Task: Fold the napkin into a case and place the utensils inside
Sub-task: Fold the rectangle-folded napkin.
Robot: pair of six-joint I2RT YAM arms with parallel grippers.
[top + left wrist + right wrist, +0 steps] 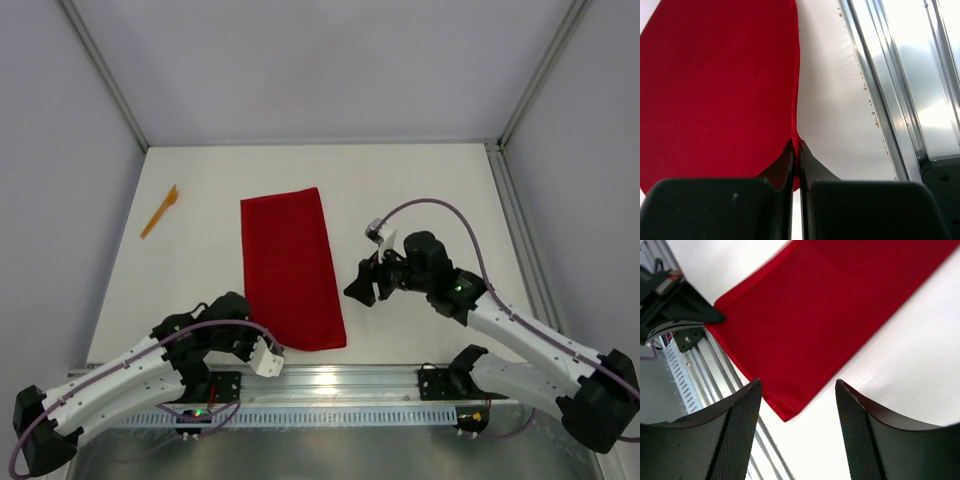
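The red napkin point(290, 265) lies flat on the white table as a long folded strip, and it also fills about the left half of the left wrist view point(715, 90). My left gripper point(266, 345) sits at its near left corner, shut point(799, 144) on the cloth's edge. My right gripper point(365, 283) hovers just right of the strip. It stands open point(797, 385) above the bare table, with nothing between its fingers. One slim orange utensil point(160, 210) lies at the far left of the table, apart from the cloth.
A metal rail point(330, 380) runs along the near table edge, close behind the napkin's near end. White enclosure walls and corner posts point(100, 70) bound the table. The left gripper's black body point(680, 310) shows in the right wrist view.
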